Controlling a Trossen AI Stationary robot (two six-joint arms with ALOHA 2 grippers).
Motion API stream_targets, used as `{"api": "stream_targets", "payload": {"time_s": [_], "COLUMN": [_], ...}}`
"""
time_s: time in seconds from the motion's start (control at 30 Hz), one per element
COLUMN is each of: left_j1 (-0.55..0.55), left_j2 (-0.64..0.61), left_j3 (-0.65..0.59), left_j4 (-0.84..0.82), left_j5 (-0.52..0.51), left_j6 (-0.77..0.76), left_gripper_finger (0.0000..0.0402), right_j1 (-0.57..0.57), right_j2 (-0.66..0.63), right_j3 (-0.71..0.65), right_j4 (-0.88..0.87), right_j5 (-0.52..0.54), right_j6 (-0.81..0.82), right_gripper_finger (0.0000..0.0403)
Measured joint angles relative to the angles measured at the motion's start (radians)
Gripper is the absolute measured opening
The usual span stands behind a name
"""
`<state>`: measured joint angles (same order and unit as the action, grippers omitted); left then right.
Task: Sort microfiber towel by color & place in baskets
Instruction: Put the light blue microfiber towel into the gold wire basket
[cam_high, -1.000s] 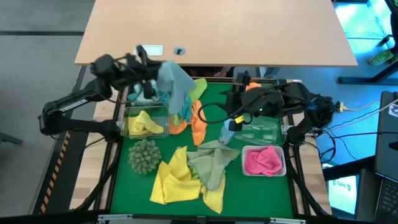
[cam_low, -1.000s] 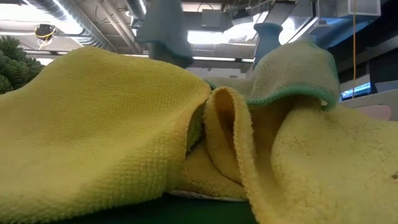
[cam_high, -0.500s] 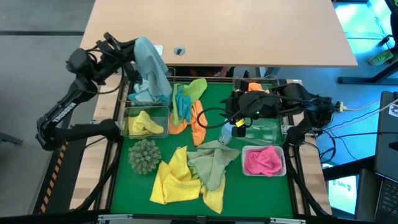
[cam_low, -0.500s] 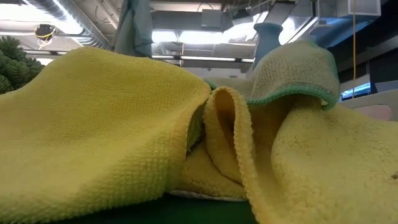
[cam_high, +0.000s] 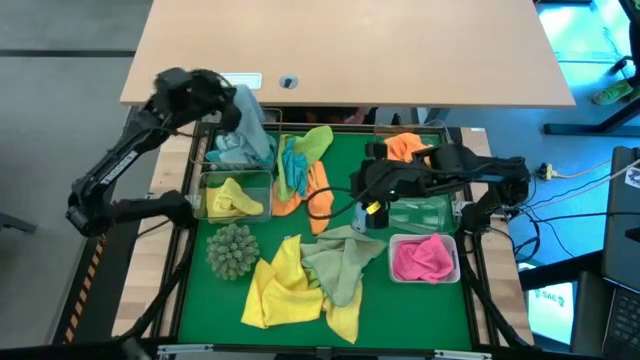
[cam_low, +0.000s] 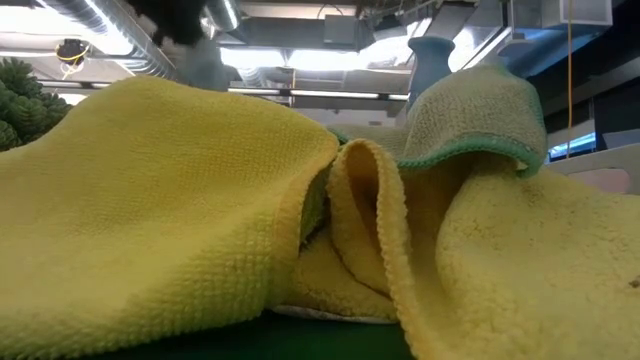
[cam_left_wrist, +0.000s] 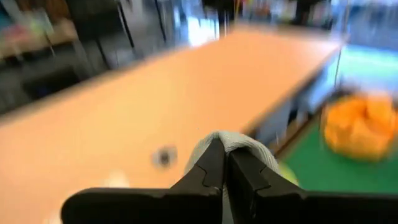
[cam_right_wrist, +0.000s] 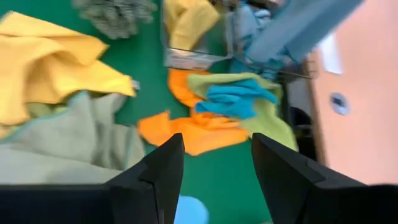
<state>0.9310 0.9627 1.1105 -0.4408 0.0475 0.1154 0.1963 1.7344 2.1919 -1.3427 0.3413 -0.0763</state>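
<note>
My left gripper (cam_high: 232, 100) is at the table's far left, shut on a light-blue microfiber towel (cam_high: 250, 128). The towel hangs over the far-left clear basket (cam_high: 210, 160), where more light-blue cloth lies. In front of it, a second basket holds a yellow towel (cam_high: 232, 197). Blue, green and orange towels (cam_high: 300, 165) are piled mid-table. Yellow and pale green towels (cam_high: 310, 275) are spread near the front. My right gripper (cam_right_wrist: 214, 174) hovers open right of the pile, over a small light-blue bottle (cam_right_wrist: 189, 211). My left gripper pinches a bunched fold of the light-blue towel (cam_left_wrist: 239, 144) between its two shut fingers, which point roughly level toward the table's far side. The rest of the towel hangs slack below them, its lower end (cam_high: 245, 150) down at the far-left basket. Whether that end rests there I cannot tell.
A white basket (cam_high: 455, 262) at the right front holds a pink towel (cam_high: 422, 258). An orange towel (cam_high: 405, 145) fills a far-right basket, and a clear basket (cam_high: 425, 212) stands between them. A spiky grey-green ball (cam_high: 232, 250) sits left of the front towels. A wooden tabletop (cam_high: 350, 50) lies beyond.
My left gripper has swung toward the table's far-left corner and tipped from pointing down to nearly level. The hanging light-blue towel has gone with it, from beside the middle pile to over the far-left basket. My right gripper has sunk a little toward the pile, still open.
</note>
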Motion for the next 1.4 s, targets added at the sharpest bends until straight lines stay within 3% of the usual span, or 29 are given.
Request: {"api": "stream_targets", "payload": {"time_s": [0.33, 0.77, 0.97, 1.4], "left_j1": [0.003, -0.004, -0.005, -0.005], "left_j2": [0.261, 0.571, 0.602, 0.602], "left_j3": [0.0, 0.0, 0.0, 0.0], "left_j4": [-0.239, -0.289, -0.316, -0.356], "left_j5": [-0.005, -0.007, -0.005, -0.005], "left_j6": [0.002, 0.001, -0.015, -0.055], "left_gripper_finger": [0.0, 0.0, 0.0014, 0.0109], "right_j1": [0.008, 0.11, 0.148, 0.202], "right_j2": [0.002, 0.0, 0.0, 0.0], "right_j3": [-0.11, -0.294, -0.417, -0.629], "right_j4": [0.041, 0.079, 0.137, 0.274], "right_j5": [-0.225, -0.245, -0.244, -0.308], "right_j6": [0.032, 0.111, 0.133, 0.14], "right_gripper_finger": [0.0189, 0.0189, 0.0189, 0.0188]}}
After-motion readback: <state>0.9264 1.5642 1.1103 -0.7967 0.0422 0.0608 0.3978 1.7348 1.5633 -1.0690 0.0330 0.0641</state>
